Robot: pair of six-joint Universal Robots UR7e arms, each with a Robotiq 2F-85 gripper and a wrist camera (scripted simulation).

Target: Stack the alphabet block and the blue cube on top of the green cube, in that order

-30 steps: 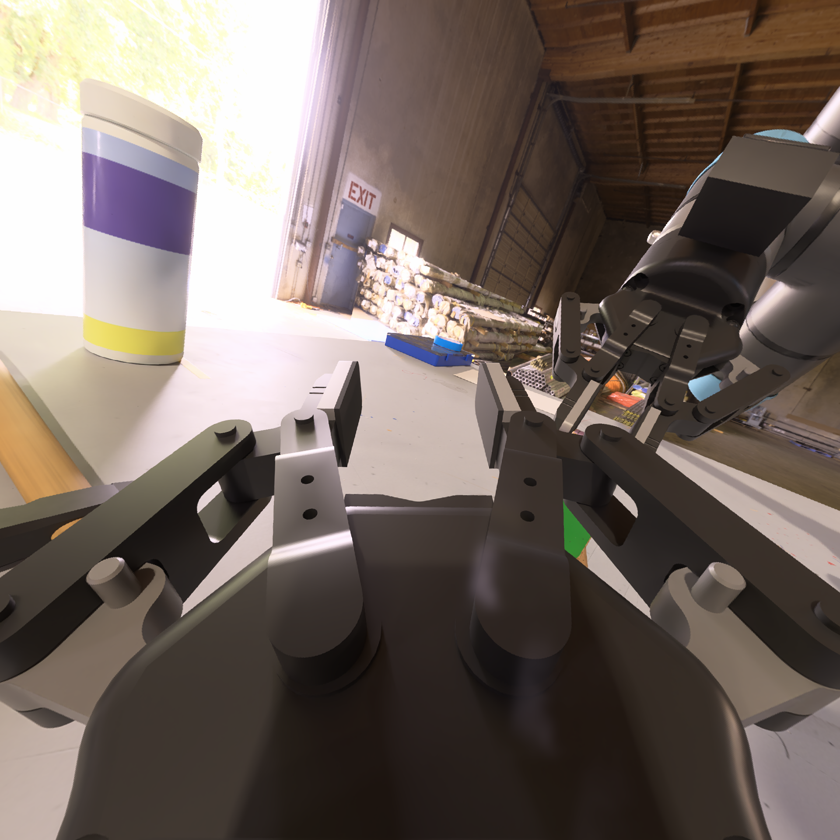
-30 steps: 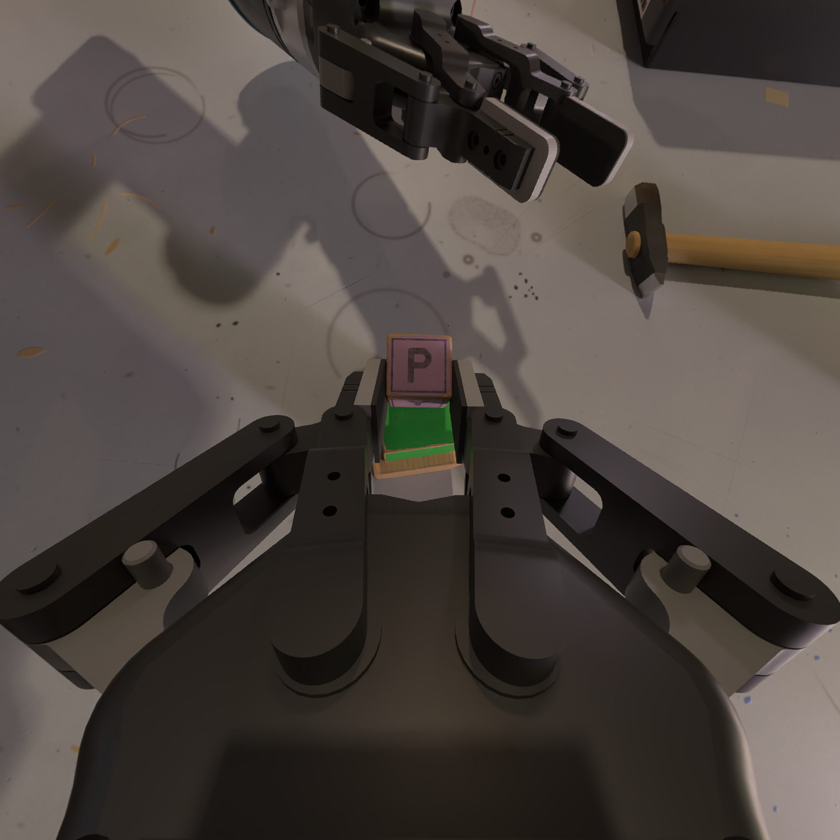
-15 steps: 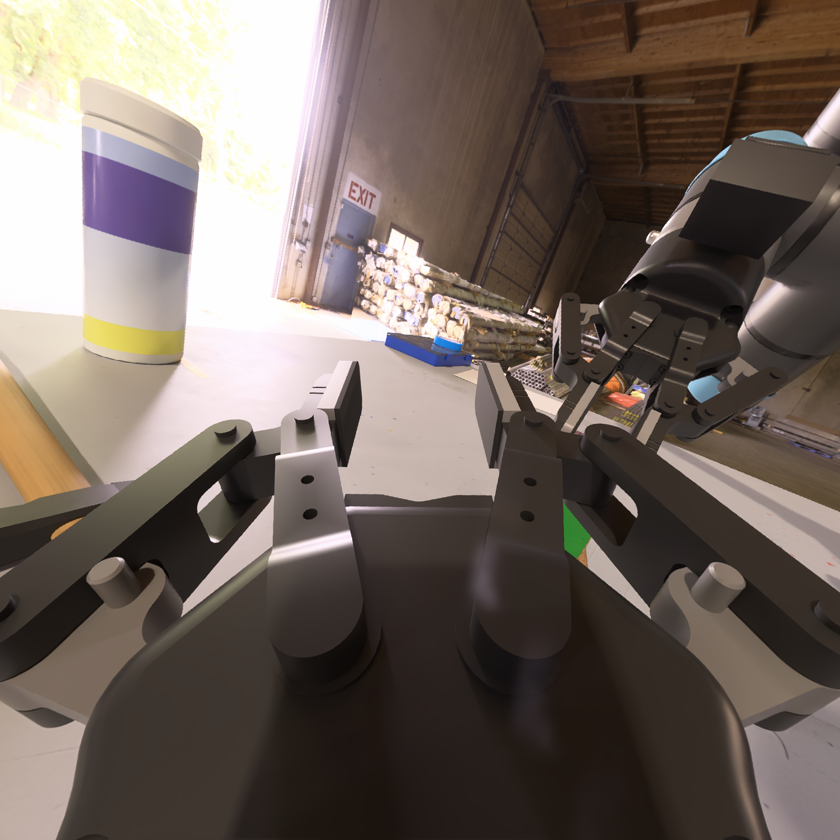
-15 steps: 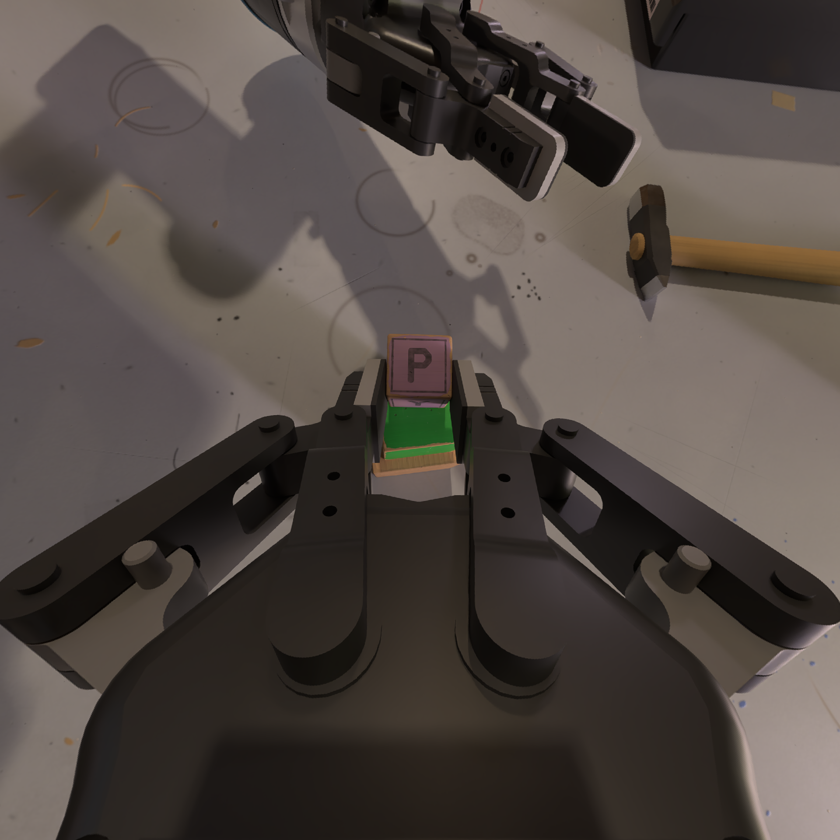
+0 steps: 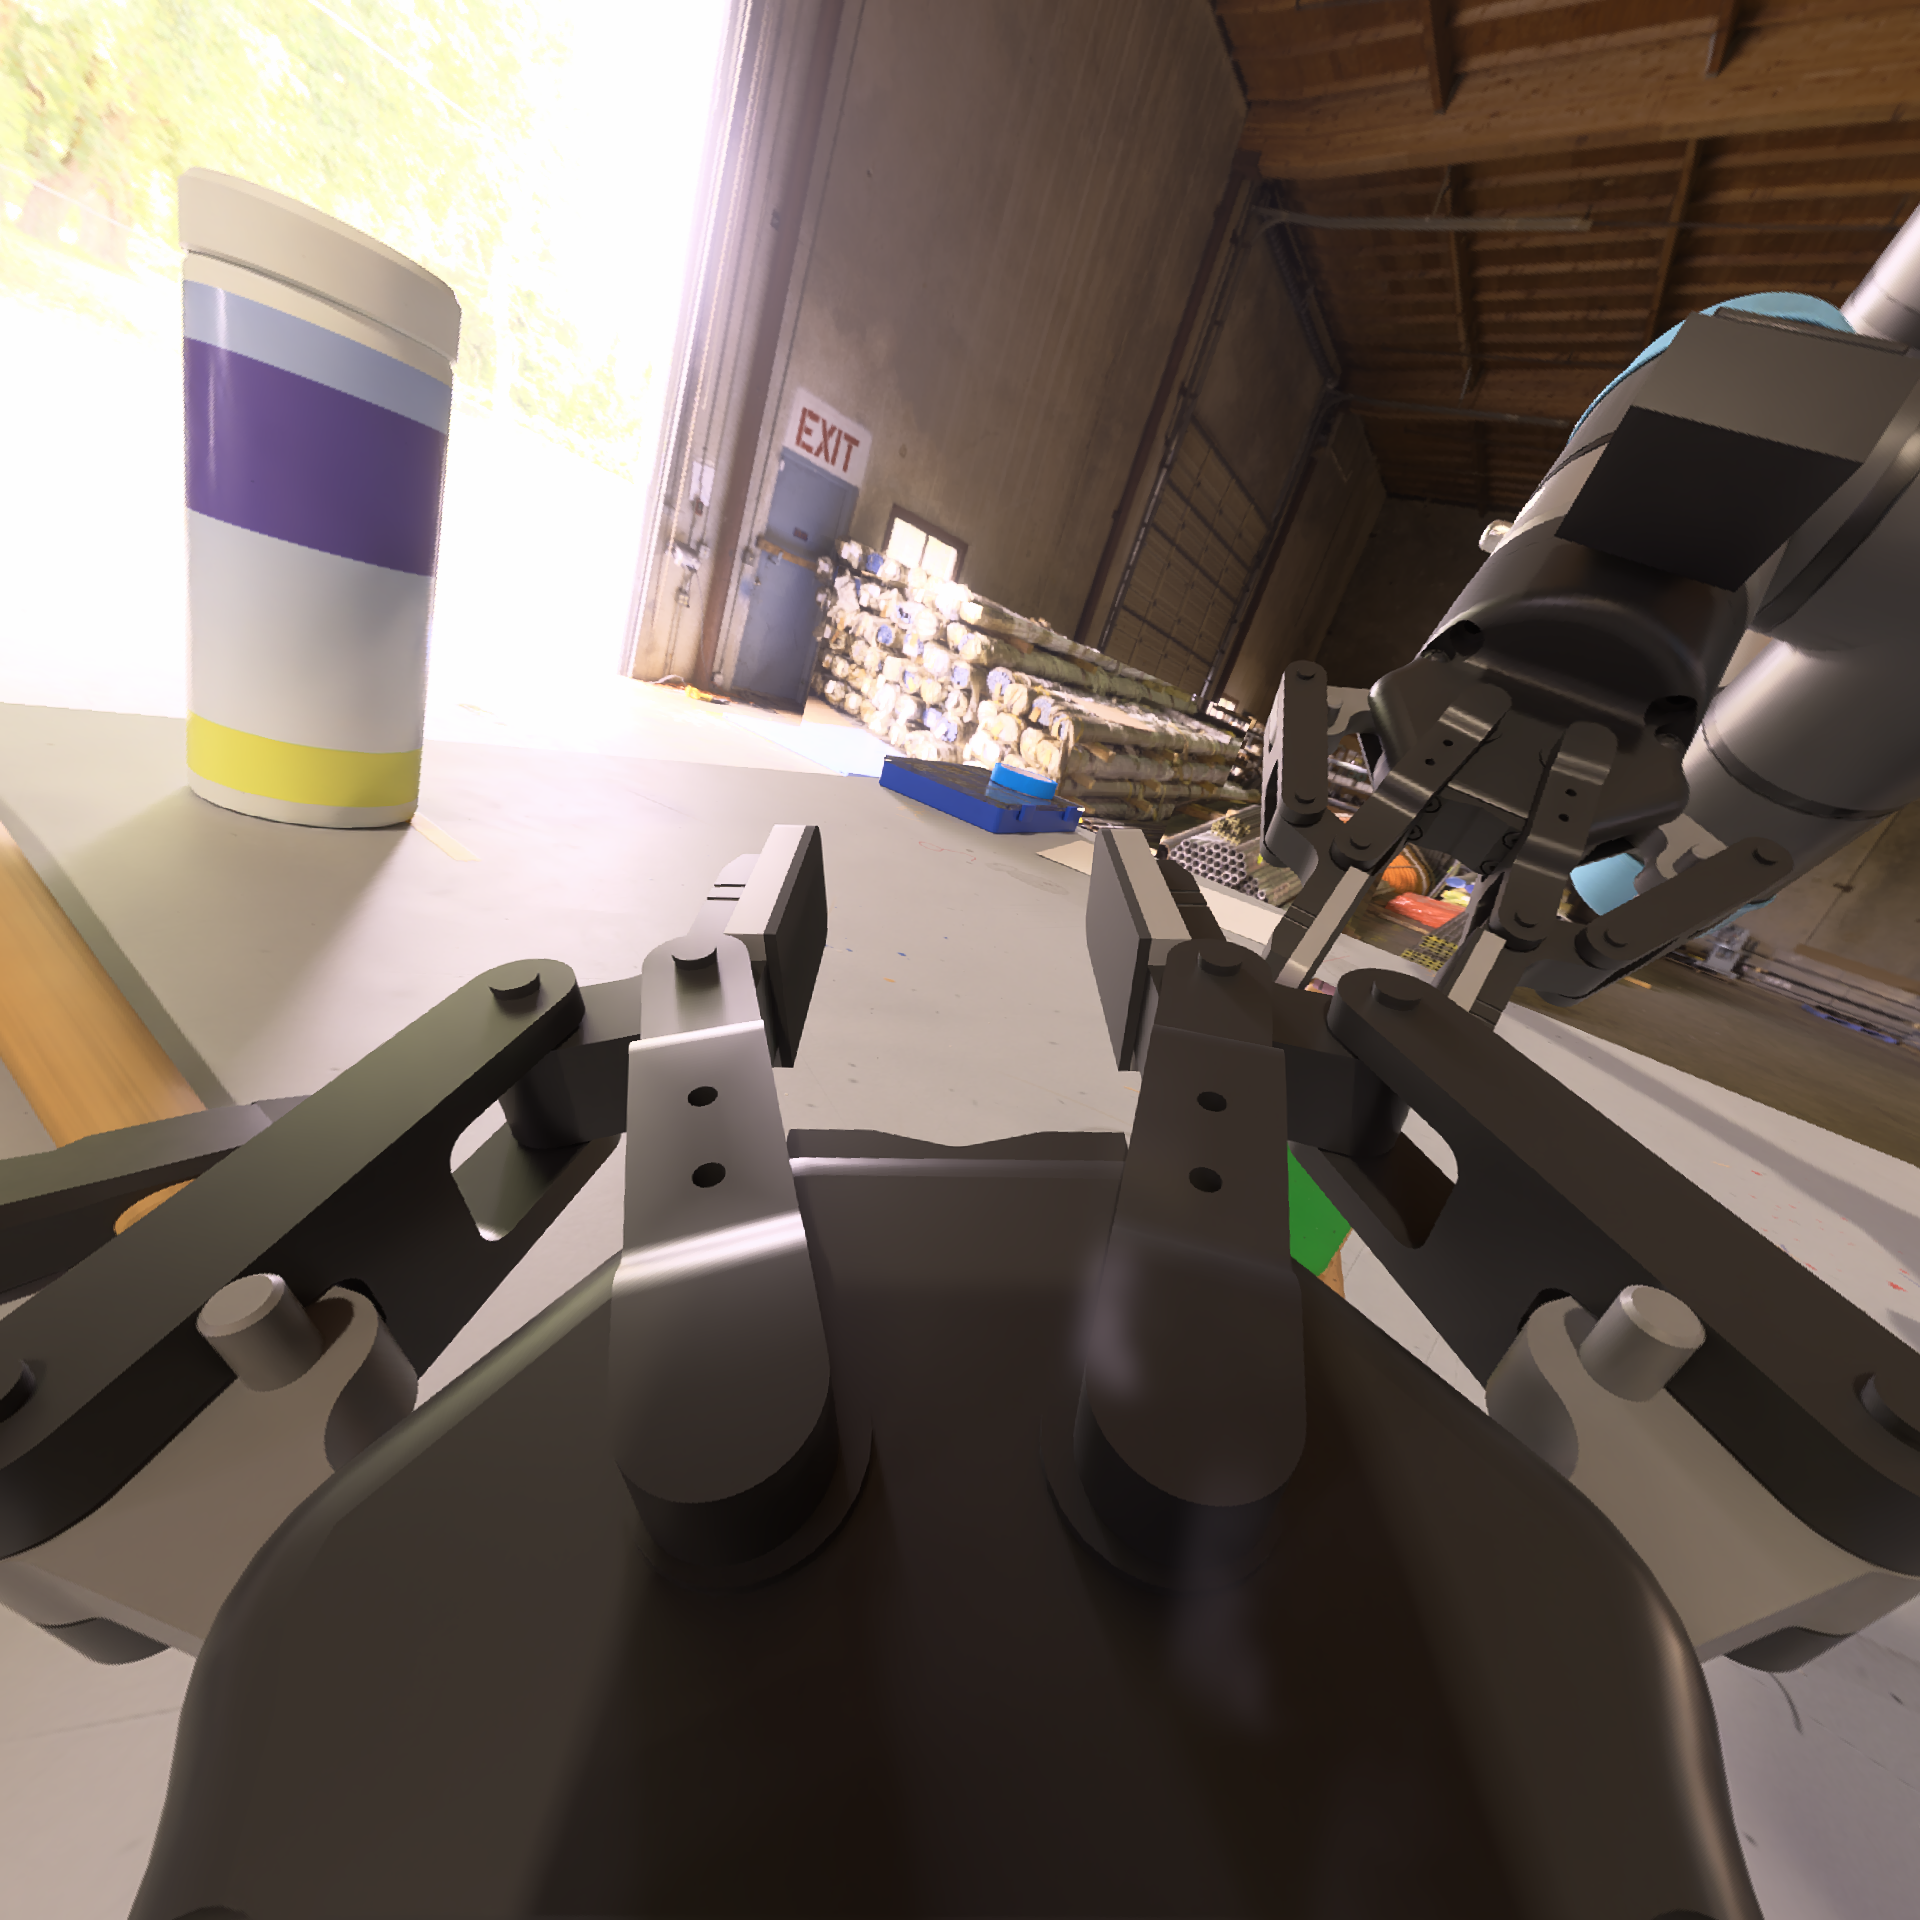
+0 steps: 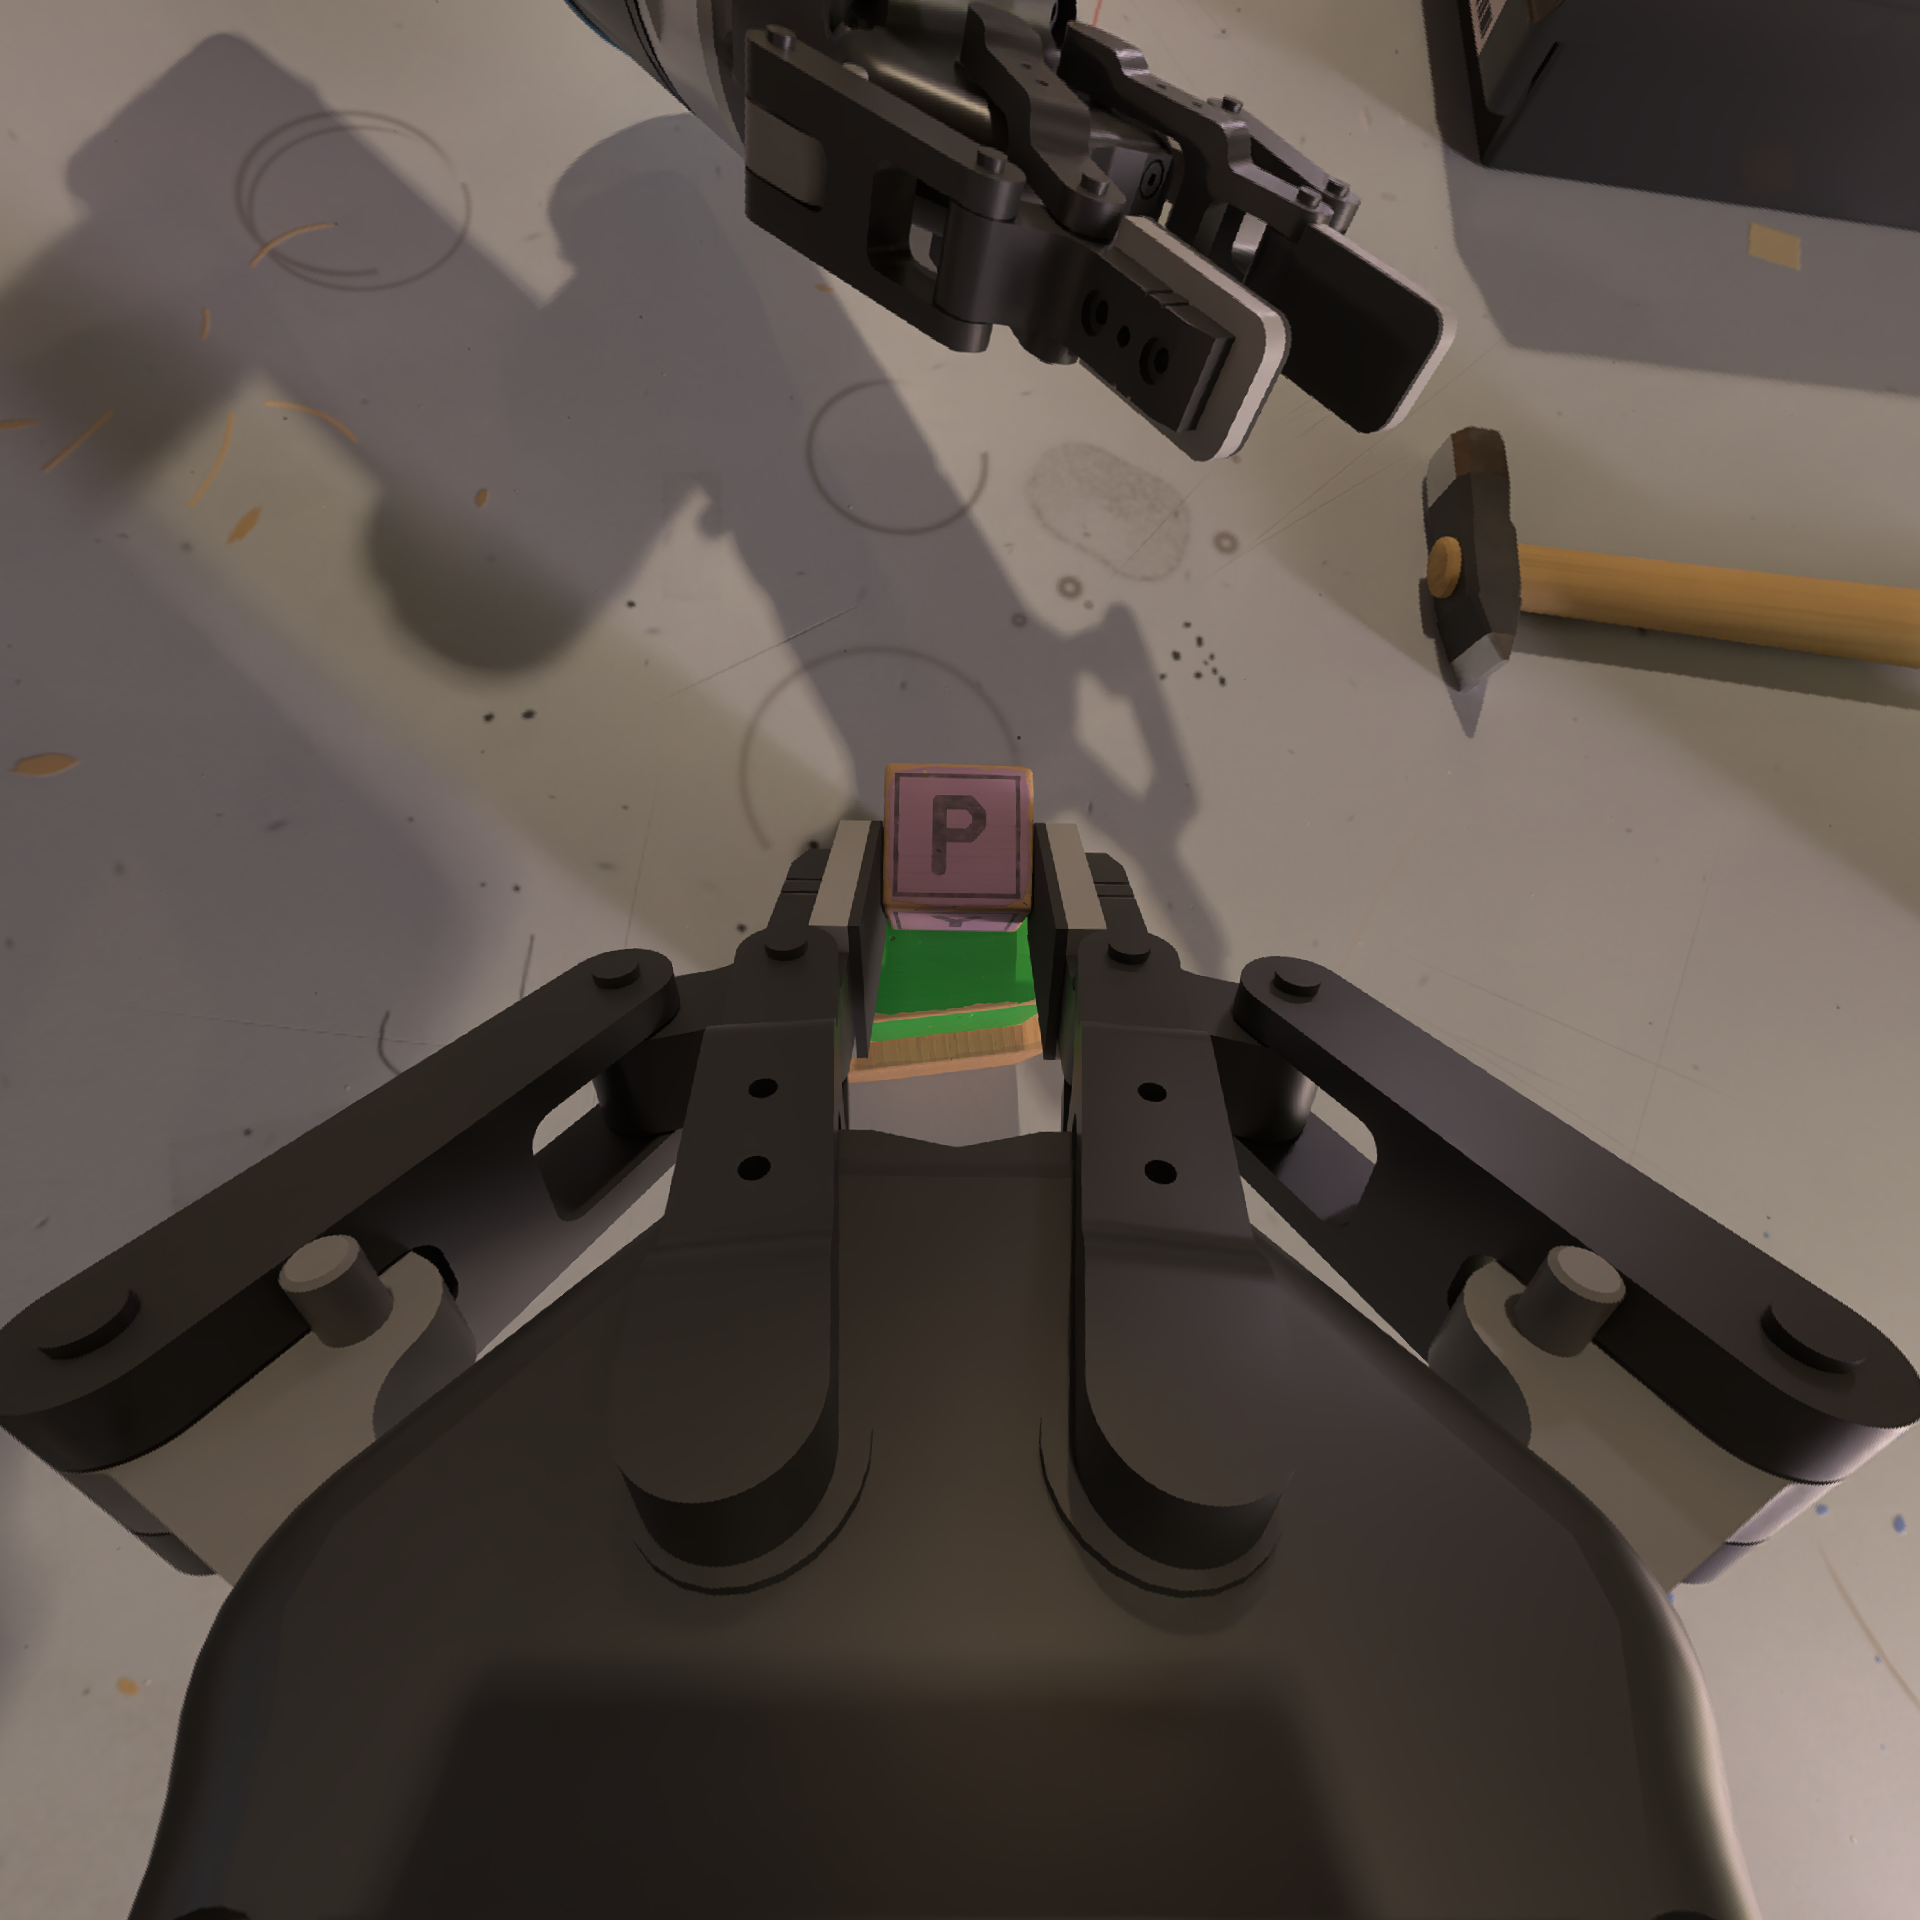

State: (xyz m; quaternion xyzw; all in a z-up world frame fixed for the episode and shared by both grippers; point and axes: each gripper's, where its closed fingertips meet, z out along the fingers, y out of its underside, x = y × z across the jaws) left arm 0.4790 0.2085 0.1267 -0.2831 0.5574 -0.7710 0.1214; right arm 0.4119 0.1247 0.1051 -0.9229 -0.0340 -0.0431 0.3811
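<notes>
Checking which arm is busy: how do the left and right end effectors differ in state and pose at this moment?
The right end effector is shut on the alphabet block, whereas the left end effector is open and holds nothing. The right one points down at the green cube under it; the left one lies nearly level above the table, aimed past the striped canister. Both have dark two-finger builds.

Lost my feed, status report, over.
Right gripper shut on alphabet block, green cube beneath. Left gripper open, empty. Blue cube not in view. Hammer off to the side.
</notes>
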